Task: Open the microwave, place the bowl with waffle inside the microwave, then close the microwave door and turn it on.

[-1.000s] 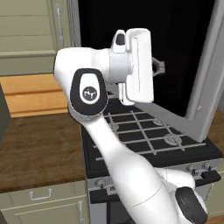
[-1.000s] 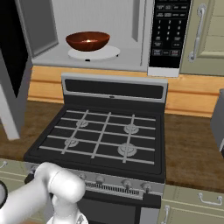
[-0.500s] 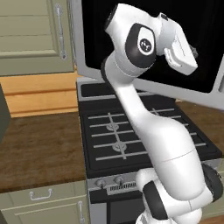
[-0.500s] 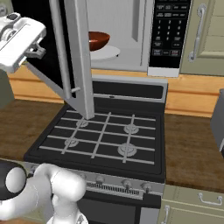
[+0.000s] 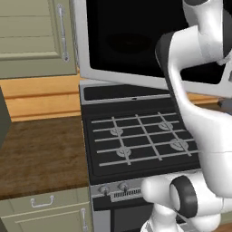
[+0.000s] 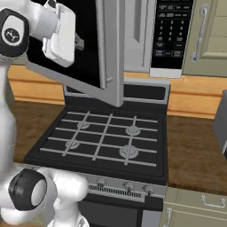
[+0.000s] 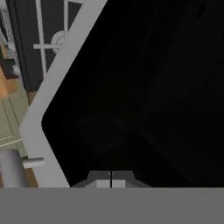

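- Hand view looks straight at the black glass of the microwave door [image 7: 144, 87]; my claw [image 7: 110, 180] sits right up against it, its two tips pressed together with nothing between them.
- In the right base view the microwave door [image 6: 80, 48] stands partly swung, its silver edge toward the camera, and my hand is against its outer glass face. The microwave [image 6: 150, 35] sits above the stove [image 6: 102, 142], with the black button panel [image 6: 172, 33] at its right side.
- In the left base view the door [image 5: 131, 41] spans the upper frame above the stove [image 5: 140, 140].
- The door is a stiff, hinged panel, fairly light I judge, and the glass is smooth, so a push can slip; a flat press near the free edge or against the silver frame [image 7: 57, 87] should turn it most easily.
- The long bar handle [image 7: 11, 168] shows at the lower left of the hand view; it is the place to hook if pulling is needed.
- The bowl and the inside of the oven are hidden behind the door, so I cannot tell what lies within.
- Buttons are not yet pressed, I judge.
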Controlling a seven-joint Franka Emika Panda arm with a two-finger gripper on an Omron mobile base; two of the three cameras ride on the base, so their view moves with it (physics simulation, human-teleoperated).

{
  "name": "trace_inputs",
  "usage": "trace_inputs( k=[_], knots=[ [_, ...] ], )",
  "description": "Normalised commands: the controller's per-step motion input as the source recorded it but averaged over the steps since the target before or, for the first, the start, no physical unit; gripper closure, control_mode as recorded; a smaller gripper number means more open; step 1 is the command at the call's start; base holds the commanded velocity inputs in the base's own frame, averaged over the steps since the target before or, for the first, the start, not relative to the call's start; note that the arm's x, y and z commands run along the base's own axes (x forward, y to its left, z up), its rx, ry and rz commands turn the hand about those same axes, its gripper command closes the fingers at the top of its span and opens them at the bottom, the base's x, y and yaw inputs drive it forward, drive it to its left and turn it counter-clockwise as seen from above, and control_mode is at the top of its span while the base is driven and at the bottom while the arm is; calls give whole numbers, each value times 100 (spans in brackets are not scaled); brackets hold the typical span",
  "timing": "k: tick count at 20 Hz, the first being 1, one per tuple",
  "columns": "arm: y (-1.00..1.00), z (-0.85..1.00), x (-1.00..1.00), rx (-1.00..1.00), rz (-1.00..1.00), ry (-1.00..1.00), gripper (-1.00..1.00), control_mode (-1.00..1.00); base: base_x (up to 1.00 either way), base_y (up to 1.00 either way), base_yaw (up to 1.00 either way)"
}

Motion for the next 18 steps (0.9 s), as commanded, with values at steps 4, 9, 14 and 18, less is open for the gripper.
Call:
trace_inputs(
  k=[4,9,14,18],
  knots=[
    [-29,-92,100,2,51,-14,100,-100,0,0,0],
    [-16,-72,100,3,42,-5,100,-100,0,0,0],
    [-23,-18,100,13,33,-10,100,-100,0,0,0],
    [-32,0,100,18,26,-7,100,-100,0,0,0]
  ],
)
